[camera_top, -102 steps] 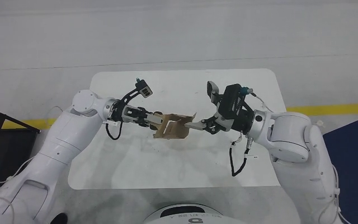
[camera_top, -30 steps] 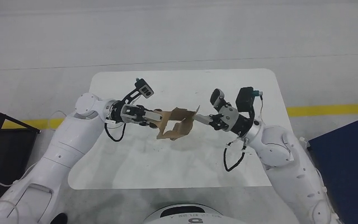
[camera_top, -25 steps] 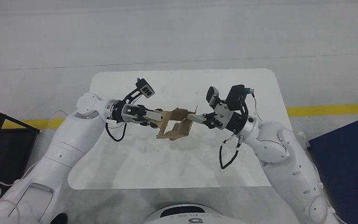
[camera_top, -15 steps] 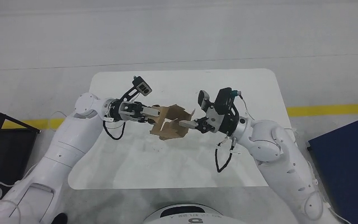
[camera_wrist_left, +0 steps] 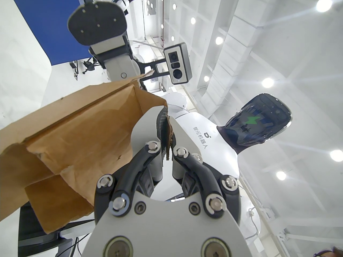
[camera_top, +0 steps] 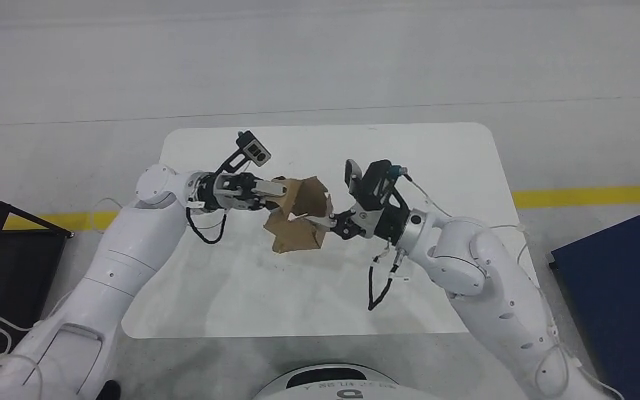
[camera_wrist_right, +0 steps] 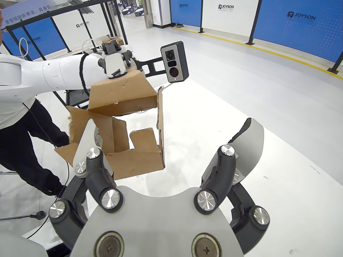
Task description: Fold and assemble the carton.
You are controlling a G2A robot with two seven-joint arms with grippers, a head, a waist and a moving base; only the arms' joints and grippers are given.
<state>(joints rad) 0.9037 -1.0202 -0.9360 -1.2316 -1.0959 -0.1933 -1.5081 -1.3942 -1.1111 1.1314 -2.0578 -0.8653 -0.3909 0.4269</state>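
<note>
White tabletop [camera_top: 430, 150], from above: a brown carton [camera_top: 297, 215] is held over its middle. Left wrist: the left claw [camera_wrist_left: 166, 140] pinches a wall edge. Right wrist: the right claw [camera_wrist_right: 170, 123] is spread beside a loose flap [camera_wrist_right: 144, 145], blue partitions [camera_wrist_right: 294, 14] behind; a firm pinch and a push along the crease seem wisest.

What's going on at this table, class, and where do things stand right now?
A robot holds a half-folded brown carton above the white table. Its left gripper is shut on the edge of one wall. Its right gripper is open at the opposite side, one finger against a loose flap. The flaps are not yet closed.
</note>
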